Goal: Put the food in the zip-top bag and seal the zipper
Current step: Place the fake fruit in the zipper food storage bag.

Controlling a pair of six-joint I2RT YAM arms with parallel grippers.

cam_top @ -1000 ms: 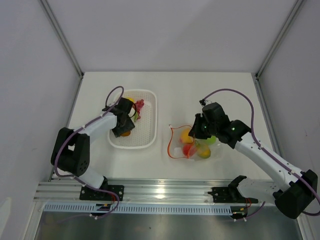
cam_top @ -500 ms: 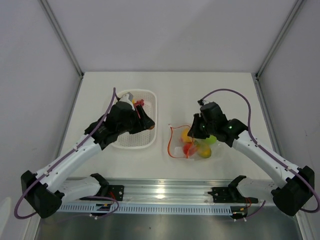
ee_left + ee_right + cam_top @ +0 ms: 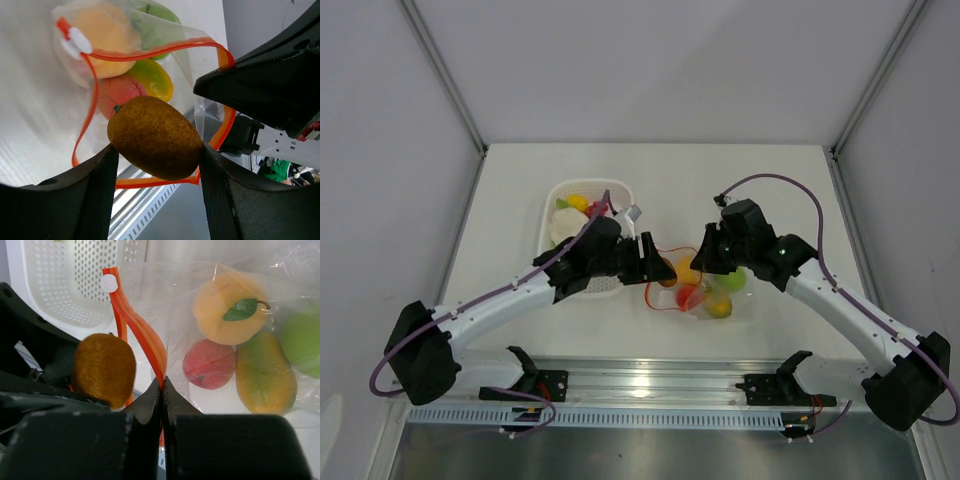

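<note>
Holding kiwi [image 3: 150,131] clamped in left gripper [image 3: 156,150] at zip-top bag [image 3: 180,290] mouth. Right gripper [image 3: 162,387] pinches zipper [image 3: 141,334] (opening wide). Risk: kiwi catches strip, rolls onto table [image 3: 720,170].

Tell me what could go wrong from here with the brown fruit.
1. The brown fruit in the left gripper sits at the zipper, not yet past it; released now, it could catch the strip and roll onto the table.
2. The right gripper pinches the zipper at one spot only; a push from the fruit might tug it free and collapse the mouth of the bag.
3. Both grippers crowd the mouth and could bump.
</note>
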